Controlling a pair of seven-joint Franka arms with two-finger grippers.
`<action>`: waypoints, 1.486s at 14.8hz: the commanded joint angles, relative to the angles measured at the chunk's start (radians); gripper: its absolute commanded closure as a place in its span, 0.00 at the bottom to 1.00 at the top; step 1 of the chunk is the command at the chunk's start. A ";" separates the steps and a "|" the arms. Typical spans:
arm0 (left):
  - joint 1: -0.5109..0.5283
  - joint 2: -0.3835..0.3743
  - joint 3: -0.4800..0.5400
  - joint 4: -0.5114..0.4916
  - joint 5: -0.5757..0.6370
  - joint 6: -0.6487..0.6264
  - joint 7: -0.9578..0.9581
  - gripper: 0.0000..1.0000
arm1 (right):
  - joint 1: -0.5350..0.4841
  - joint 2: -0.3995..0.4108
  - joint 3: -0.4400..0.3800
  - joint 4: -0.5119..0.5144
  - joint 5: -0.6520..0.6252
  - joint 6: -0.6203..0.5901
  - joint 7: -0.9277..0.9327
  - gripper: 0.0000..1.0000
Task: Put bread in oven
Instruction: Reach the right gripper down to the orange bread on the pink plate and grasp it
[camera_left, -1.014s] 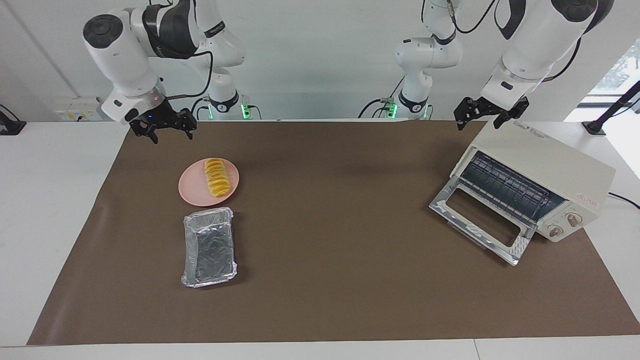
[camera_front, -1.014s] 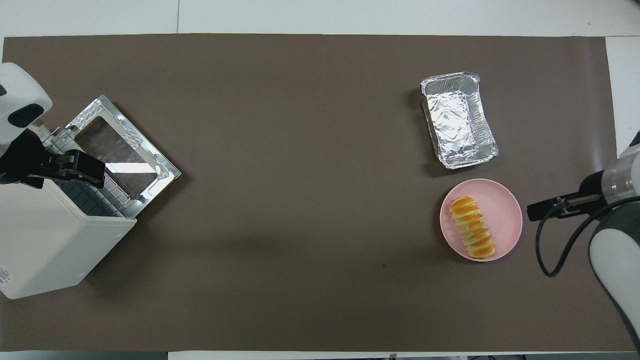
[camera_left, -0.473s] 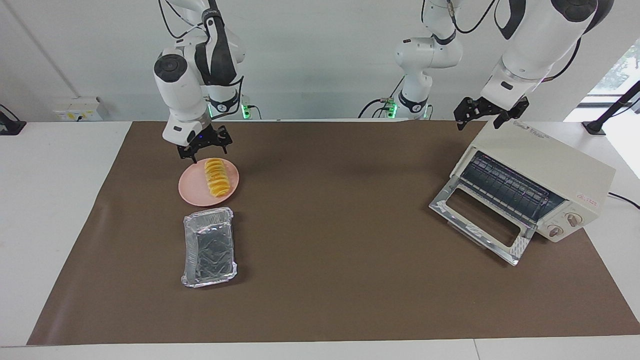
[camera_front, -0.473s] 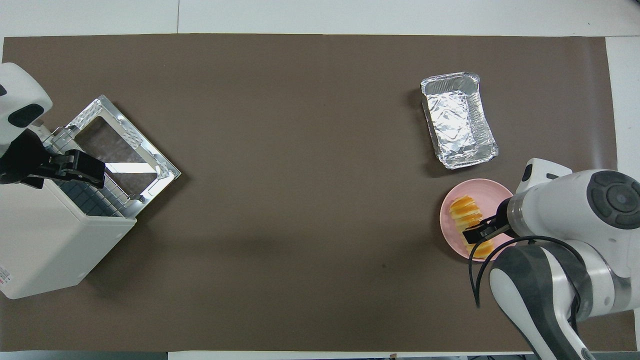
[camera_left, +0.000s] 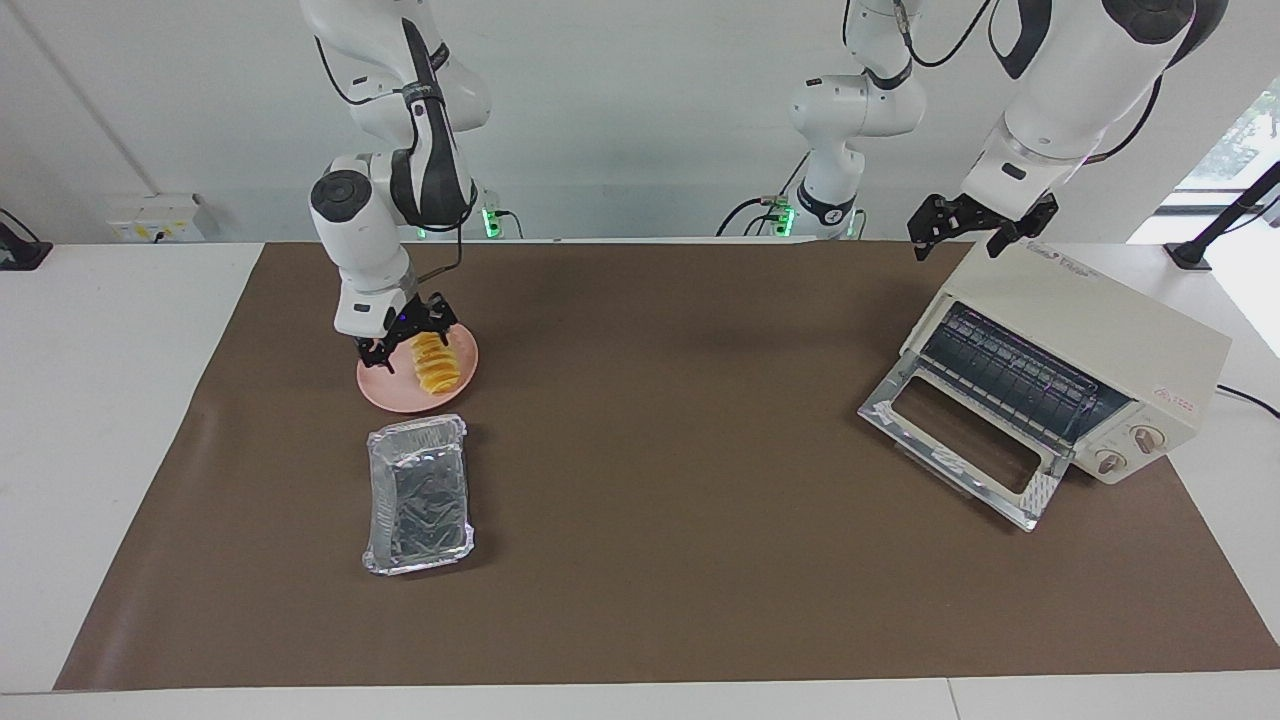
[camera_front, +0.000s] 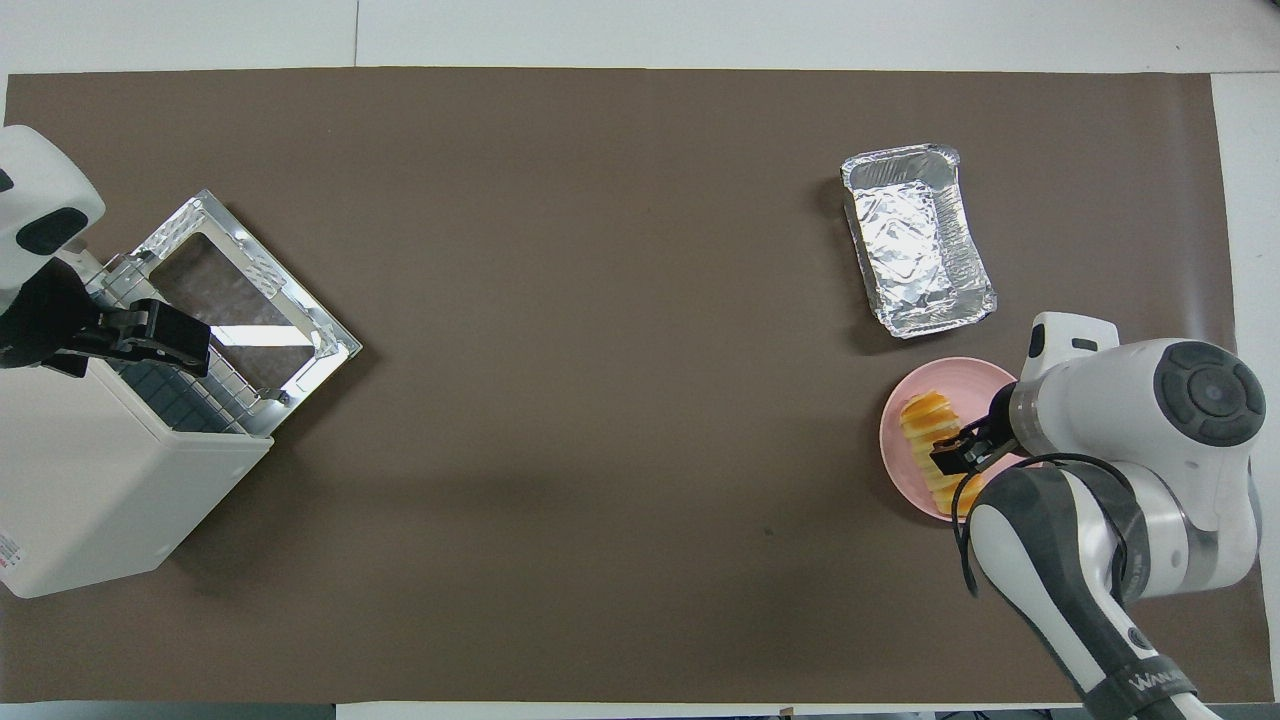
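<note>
while both hands (camera_left: 408, 338) (camera_left: 968, 228) spread: one bread (camera_left: 434, 366), one oven (camera_left: 1080, 350), one plate (camera_left: 385, 392)

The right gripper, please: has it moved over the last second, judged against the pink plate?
Yes. The right gripper has swung from outside the pink plate, toward the right arm's end, in and down over the bread, jaws open.

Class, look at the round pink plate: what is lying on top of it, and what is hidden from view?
The bread lies on the pink plate. The open right gripper is down over its robot-side end, covering that end and part of the plate.
</note>
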 joint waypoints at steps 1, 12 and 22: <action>0.006 -0.027 0.002 -0.029 -0.013 0.019 -0.003 0.00 | 0.014 0.013 0.005 -0.007 0.014 0.044 -0.031 0.00; 0.006 -0.027 0.001 -0.029 -0.013 0.019 -0.005 0.00 | -0.005 0.026 0.005 -0.066 0.024 0.109 -0.093 0.00; 0.006 -0.027 0.001 -0.029 -0.013 0.019 -0.005 0.00 | 0.006 0.026 0.004 -0.059 0.095 0.098 -0.056 1.00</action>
